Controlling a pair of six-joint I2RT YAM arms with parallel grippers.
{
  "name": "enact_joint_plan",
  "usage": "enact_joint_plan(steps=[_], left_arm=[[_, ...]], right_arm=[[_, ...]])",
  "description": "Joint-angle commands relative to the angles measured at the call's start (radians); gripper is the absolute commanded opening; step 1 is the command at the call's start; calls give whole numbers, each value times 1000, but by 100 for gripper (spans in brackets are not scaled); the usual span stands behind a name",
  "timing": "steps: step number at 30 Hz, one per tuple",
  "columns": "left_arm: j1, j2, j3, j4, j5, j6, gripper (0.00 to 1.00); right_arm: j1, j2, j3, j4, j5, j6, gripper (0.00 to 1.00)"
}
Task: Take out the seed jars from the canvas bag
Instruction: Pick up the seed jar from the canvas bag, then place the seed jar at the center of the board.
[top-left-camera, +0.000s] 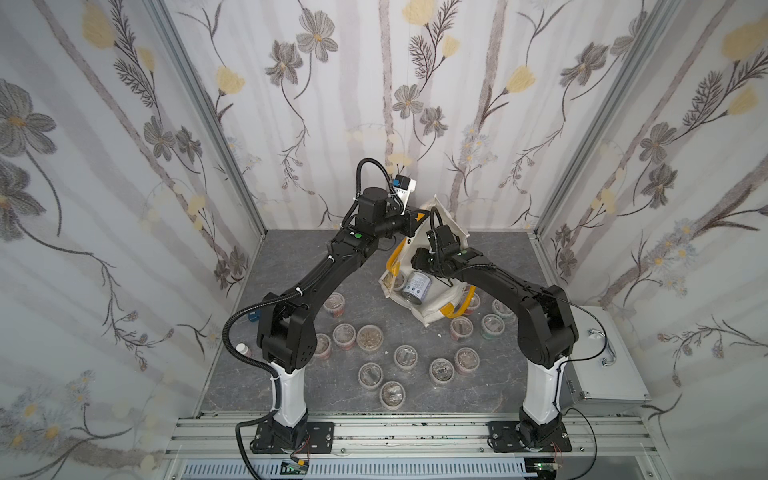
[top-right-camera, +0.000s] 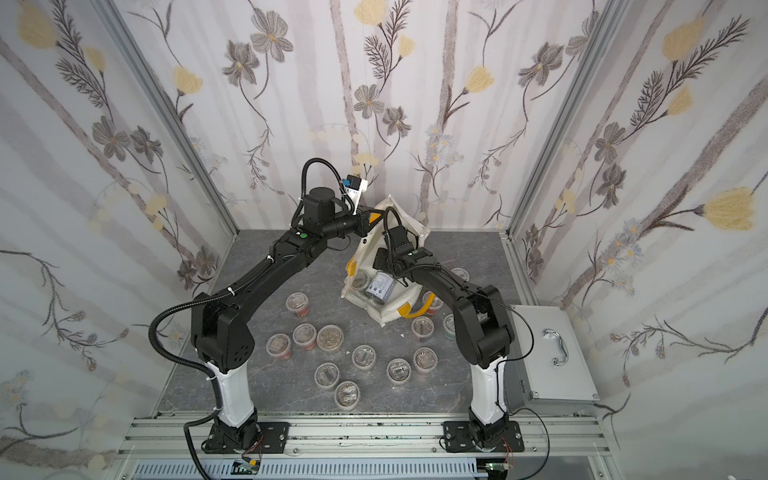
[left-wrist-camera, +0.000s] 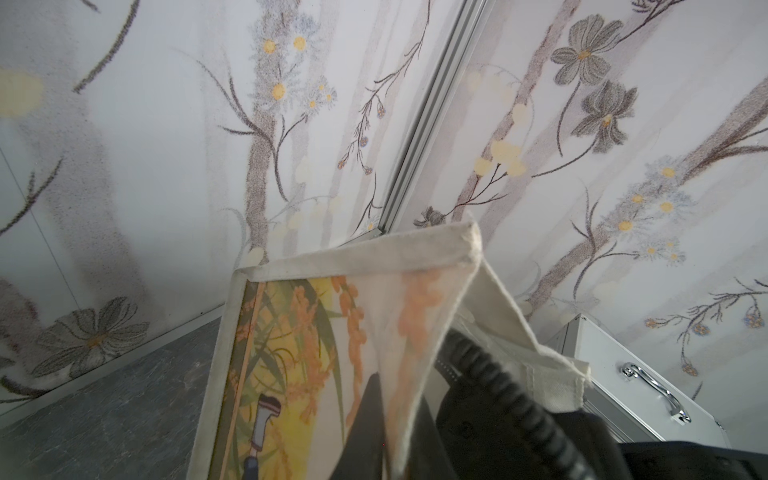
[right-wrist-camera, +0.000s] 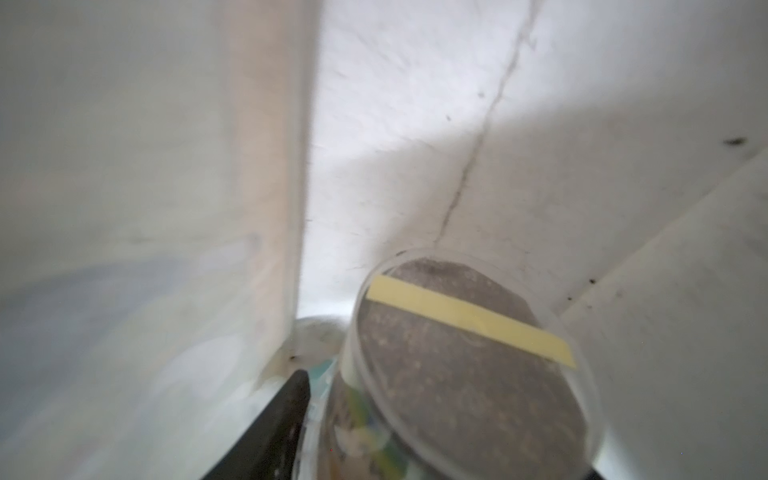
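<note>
Canvas bag (top-left-camera: 432, 309), middle of a top view: upper corner clenched and held up by left end effector (top-left-camera: 422, 217). Right end effector (right-wrist-camera: 444, 434) inside, close against one seed jar (right-wrist-camera: 465, 357); grip closed on it. Likely hazards: jar slipping from a partial hold, tilted bag spilling its tin (top-left-camera: 417, 289).

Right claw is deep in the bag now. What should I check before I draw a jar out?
1. Hold of left claw on canvas bag cloth: ok, clamped shut.
2. Bag raised, mouth opening upward: ok.
3. A seed jar right at the right claw: ok.
4. Right claw closed on that jar: ok.
5. Way out free: not ok, a metal can lies in the bag mouth and may block.
</note>
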Motion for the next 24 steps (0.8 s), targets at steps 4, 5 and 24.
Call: enact_joint_plan(steps=[4, 5, 24], left_arm=[[24, 23, -7, 85, -15, -36, 0], [31, 34, -3, 88, -13, -43, 0], [109, -32, -34, 94, 33, -32, 60]], right_arm=[[-2, -73, -22, 3, -80, -7, 58], [-1, -90, -35, -5, -96, -11, 58], [10, -422, -124, -150, -375, -38, 59]])
